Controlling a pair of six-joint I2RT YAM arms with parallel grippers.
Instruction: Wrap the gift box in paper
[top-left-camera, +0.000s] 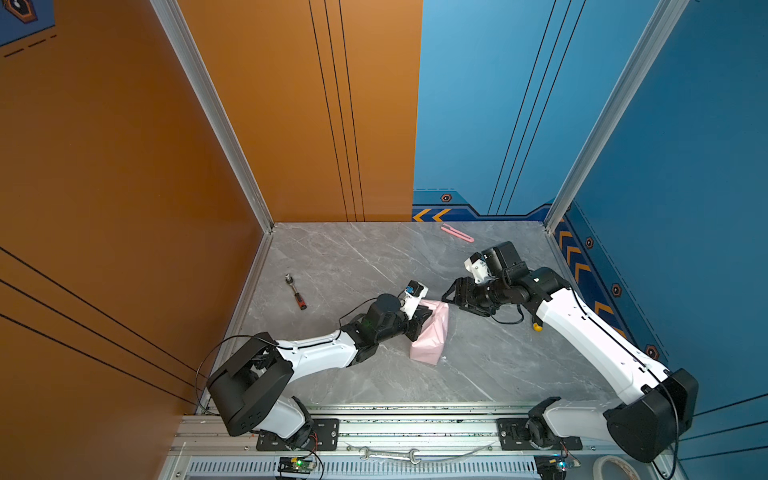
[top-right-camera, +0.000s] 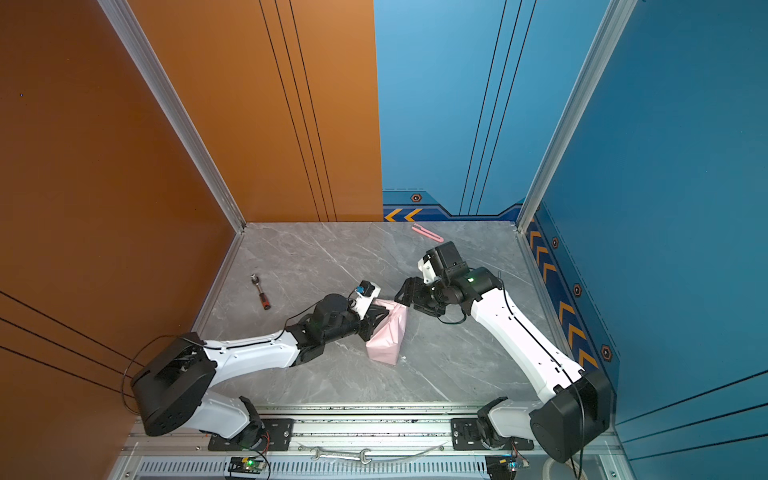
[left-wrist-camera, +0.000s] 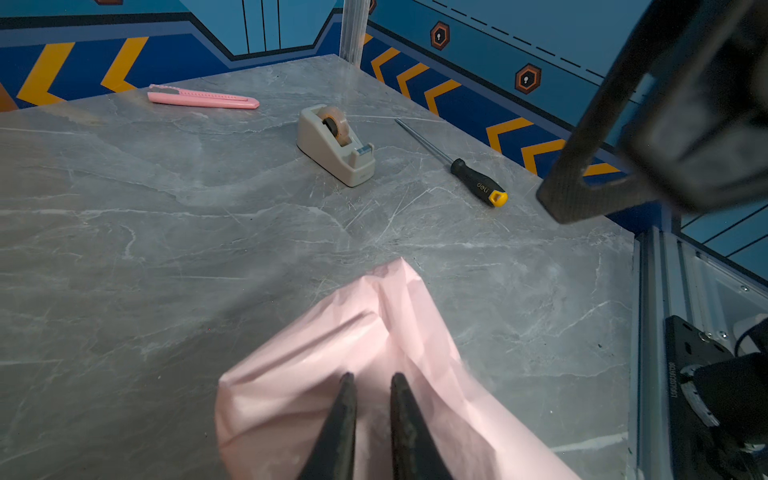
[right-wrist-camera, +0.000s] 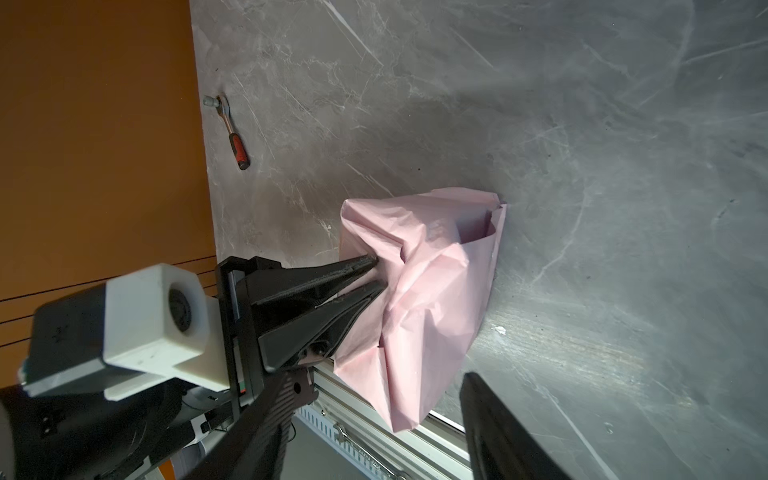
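Snugly inside left gripper (left-wrist-camera: 372, 376): the paper (left-wrist-camera: 328, 349).

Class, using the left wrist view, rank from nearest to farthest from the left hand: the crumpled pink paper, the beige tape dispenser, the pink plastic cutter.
1. Crumpled pink paper: gripped at the tips of the left hand.
2. Beige tape dispenser: mid-table, beyond the paper.
3. Pink plastic cutter: farthest back, at the far end.
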